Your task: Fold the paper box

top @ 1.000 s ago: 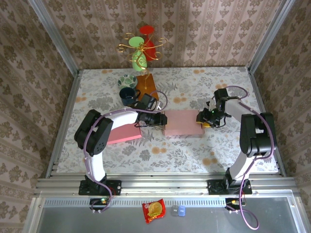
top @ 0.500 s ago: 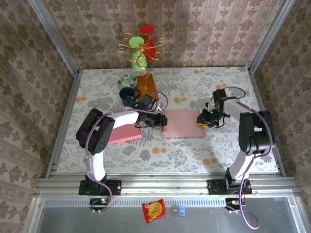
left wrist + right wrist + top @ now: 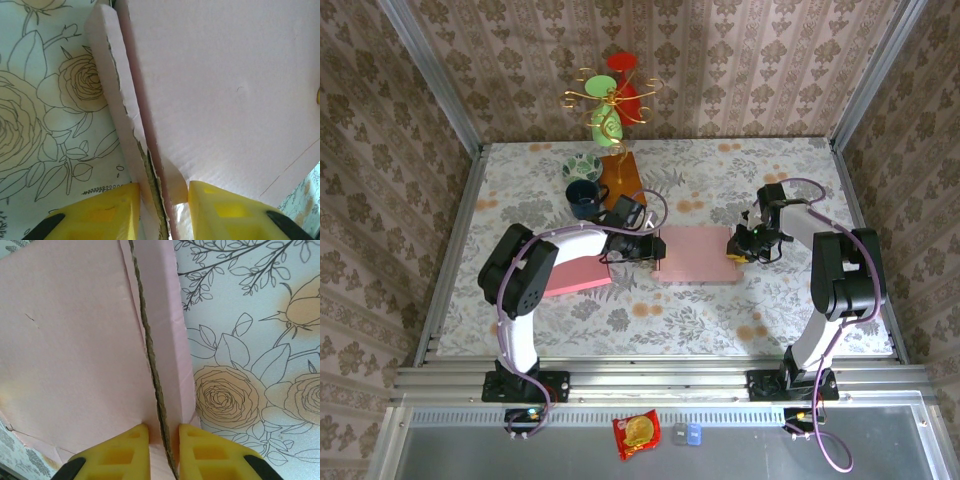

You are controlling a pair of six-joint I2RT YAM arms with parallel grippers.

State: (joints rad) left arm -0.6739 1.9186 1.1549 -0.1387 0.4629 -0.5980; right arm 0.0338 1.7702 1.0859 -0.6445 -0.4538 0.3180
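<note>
At table (image 3: 770,170) centre | left gripper (image 3: 655,248) closing on paper box (image 3: 695,255) edge | right gripper (image 3: 732,246) part open around opposite edge

The table (image 3: 770,170) has a flowered cloth, and the walls (image 3: 720,60) have patterned paper. At the far left a dark cup (image 3: 582,197) stands just beside a bowl (image 3: 582,166) and a brown base (image 3: 620,173), which bears a gold wire stand (image 3: 608,100). On the near ledge lies a red packet (image 3: 636,433).
</note>
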